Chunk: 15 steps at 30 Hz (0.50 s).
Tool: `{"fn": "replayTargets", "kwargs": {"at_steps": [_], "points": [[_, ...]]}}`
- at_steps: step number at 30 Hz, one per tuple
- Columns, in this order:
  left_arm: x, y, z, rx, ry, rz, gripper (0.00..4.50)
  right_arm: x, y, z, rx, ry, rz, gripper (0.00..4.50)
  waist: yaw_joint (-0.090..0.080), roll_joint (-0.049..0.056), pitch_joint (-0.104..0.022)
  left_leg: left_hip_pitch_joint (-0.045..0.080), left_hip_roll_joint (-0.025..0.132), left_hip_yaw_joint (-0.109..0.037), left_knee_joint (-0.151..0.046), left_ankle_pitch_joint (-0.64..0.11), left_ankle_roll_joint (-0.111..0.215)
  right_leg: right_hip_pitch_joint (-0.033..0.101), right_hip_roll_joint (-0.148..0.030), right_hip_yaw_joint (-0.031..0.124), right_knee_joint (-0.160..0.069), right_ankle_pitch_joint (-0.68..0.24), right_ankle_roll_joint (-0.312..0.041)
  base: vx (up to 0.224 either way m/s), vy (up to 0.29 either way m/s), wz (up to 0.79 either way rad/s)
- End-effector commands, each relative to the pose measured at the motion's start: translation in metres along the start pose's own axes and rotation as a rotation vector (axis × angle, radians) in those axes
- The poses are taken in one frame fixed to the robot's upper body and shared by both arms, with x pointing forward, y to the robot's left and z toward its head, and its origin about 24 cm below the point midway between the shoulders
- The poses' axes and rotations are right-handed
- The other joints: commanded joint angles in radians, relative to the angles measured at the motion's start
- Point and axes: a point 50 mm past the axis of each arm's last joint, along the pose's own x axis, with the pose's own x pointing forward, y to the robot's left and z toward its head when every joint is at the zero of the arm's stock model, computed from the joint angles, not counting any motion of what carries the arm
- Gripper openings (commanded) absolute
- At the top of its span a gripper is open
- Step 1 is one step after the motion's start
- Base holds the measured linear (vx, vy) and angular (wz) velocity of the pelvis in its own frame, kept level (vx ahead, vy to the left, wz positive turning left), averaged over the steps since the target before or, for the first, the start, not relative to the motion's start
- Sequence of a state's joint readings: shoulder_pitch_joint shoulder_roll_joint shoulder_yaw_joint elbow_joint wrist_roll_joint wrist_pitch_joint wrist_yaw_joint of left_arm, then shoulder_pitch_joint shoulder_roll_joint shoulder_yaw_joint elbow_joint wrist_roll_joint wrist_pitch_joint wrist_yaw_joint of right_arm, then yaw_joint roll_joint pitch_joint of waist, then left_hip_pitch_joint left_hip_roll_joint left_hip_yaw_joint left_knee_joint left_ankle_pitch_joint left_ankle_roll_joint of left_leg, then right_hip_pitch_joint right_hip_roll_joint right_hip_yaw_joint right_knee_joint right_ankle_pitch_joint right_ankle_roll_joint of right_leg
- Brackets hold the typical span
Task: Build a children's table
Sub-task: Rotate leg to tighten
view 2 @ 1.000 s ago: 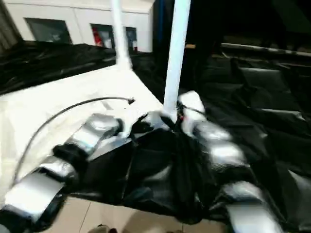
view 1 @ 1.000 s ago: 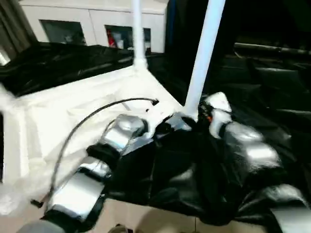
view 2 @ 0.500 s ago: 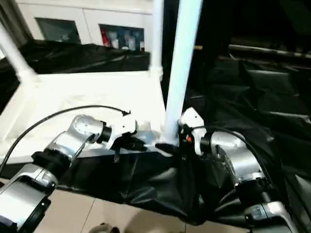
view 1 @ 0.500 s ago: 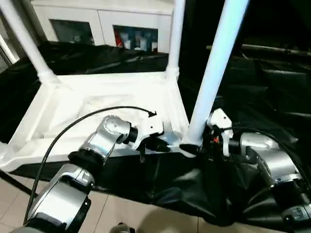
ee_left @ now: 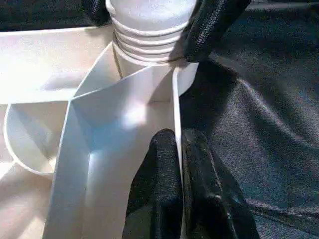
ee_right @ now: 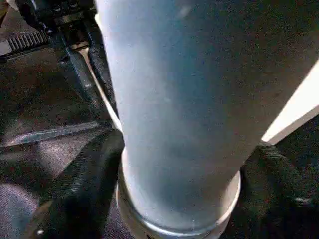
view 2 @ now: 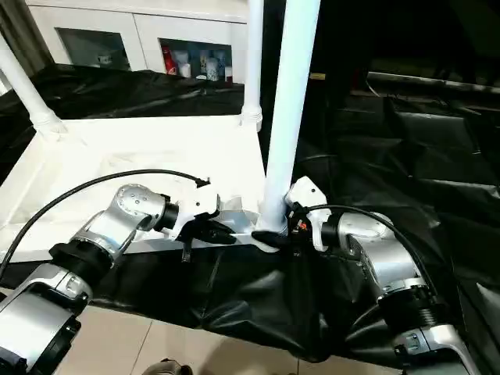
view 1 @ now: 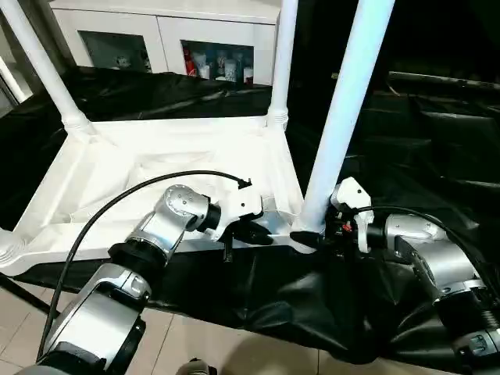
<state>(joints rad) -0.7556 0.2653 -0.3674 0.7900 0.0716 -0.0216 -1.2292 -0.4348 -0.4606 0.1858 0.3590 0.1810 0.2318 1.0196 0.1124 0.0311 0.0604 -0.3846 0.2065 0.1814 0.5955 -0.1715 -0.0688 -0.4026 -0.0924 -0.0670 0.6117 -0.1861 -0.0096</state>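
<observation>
With our left gripper (ee_left: 178, 164) pinched on the tabletop (view 1: 156, 168) rim and our right gripper (ee_right: 174, 199) straddling the near leg (view 1: 340, 117) base, not visibly clamped, we should brace the rim and seat the leg squarely.

The white tabletop (view 1: 156, 168) lies upside down (ribbed underside up) on black sheeting; three white tubular legs stand upright in corner sockets, the nearest leg (view 1: 341, 117) at its near right corner.

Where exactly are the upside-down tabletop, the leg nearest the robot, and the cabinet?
tabletop (view 1: 168, 148): left eye view, ribbed underside.
nearest leg (view 1: 344, 117): left eye view, mid shaft.
cabinet (view 1: 168, 27): left eye view, white front frame.
</observation>
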Motion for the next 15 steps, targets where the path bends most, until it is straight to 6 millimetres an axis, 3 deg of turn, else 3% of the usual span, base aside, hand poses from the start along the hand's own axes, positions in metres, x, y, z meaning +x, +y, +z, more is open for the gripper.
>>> {"fn": "replayTargets", "kwargs": {"at_steps": [1, 2, 8, 11, 13, 15], "points": [[0.001, -0.001, 0.009, 0.047, -0.013, -0.031, 0.0, 0.001, 0.001, 0.0, -0.008, 0.003, 0.004, 3.05, -0.004, -0.005, -0.078, 0.019, 0.023, -0.004, -0.067, -0.193, 0.049, 0.055, -0.049, 0.037, -0.065, -0.099, -0.249, 0.0, 0.0, 0.0], [0.001, -0.001, 0.009, 0.047, -0.013, -0.031, 0.0, 0.002, 0.001, 0.0, -0.007, 0.003, 0.004, 2.83, -0.003, -0.008, -0.078, 0.018, 0.023, -0.004, -0.067, -0.188, 0.051, 0.056, -0.049, 0.037, -0.064, -0.096, -0.25, 0.0, 0.0, 0.0], [0.0, -0.003, 0.007, 0.037, -0.007, -0.036, 0.0, 0.005, 0.002, -0.005, 0.025, -0.004, -0.019, 2.73, -0.004, -0.011, -0.078, 0.017, 0.023, -0.004, -0.066, -0.181, 0.054, 0.055, -0.05, 0.038, -0.064, -0.099, -0.248, 0.0, 0.0, 0.0], [0.001, -0.001, 0.006, 0.022, -0.015, -0.006, 0.0, 0.012, -0.004, -0.013, 0.064, 0.013, -0.151, 2.72, -0.009, -0.01, -0.076, 0.018, 0.022, -0.004, -0.069, -0.195, 0.041, 0.051, -0.052, 0.038, -0.068, -0.143, -0.241, 0.0, 0.0, 0.0], [0.005, 0.007, 0.008, 0.007, -0.014, 0.092, 0.0, 0.019, -0.009, -0.019, 0.131, 0.011, -0.273, 2.72, -0.018, -0.012, -0.074, 0.018, 0.02, -0.005, -0.072, -0.219, 0.027, 0.05, -0.05, 0.037, -0.072, -0.183, -0.229, 0.0, 0.0, 0.0], [0.008, 0.014, 0.01, -0.025, -0.026, 0.183, 0.0, 0.025, -0.013, -0.022, 0.207, -0.007, -0.384, 2.72, -0.028, -0.008, -0.07, 0.023, 0.018, -0.006, -0.075, -0.254, 0.007, 0.046, -0.051, 0.036, -0.079, -0.247, -0.219, 0.0, 0.0, 0.0]]}}
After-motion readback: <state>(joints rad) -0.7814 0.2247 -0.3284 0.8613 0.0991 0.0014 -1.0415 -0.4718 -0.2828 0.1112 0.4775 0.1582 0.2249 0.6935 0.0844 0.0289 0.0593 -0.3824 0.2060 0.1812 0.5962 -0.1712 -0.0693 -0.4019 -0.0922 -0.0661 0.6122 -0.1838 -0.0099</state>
